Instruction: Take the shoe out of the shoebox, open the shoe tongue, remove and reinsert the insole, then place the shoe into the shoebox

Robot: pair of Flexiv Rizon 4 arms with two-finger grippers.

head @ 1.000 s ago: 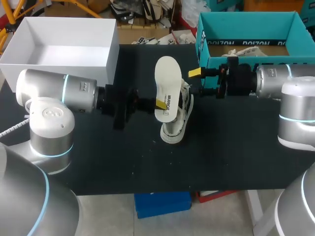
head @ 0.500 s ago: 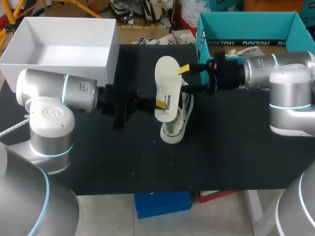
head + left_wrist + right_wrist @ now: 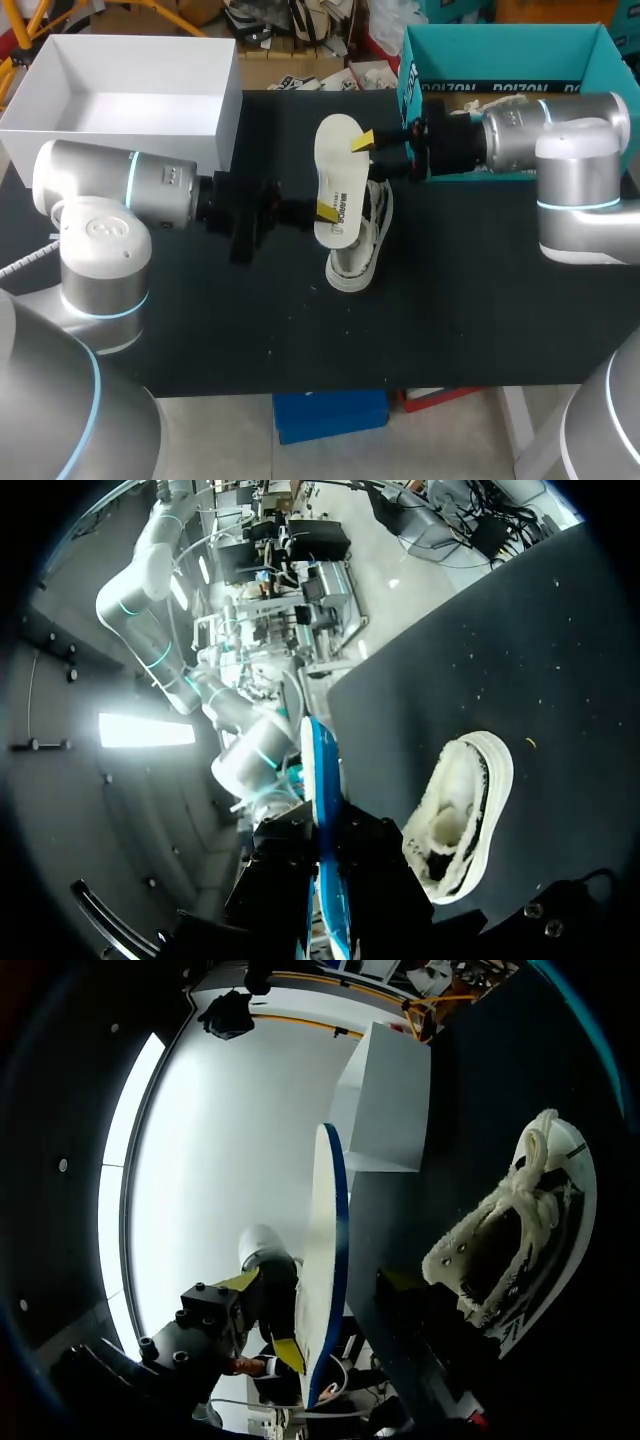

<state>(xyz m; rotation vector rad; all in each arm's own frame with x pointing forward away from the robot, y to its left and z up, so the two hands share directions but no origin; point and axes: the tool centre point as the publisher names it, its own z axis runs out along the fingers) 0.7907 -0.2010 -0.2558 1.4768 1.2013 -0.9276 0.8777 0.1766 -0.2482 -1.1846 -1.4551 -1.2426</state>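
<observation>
Insole [image 3: 338, 175] is gripped level by the closed left hand [image 3: 322, 212], clear of the shoe [image 3: 360, 250] left on the counter [image 3: 450, 300]. The open right hand [image 3: 372, 155] is set beside its far end, presumably for a 2-handed reinsertion.

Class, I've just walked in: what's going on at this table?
The left gripper holds a flat white insole level, close to the white lace-up sneaker, which sits on the black table. The right gripper is open at the insole's far end, not gripping it. The insole is out, not yet reinserted.
</observation>
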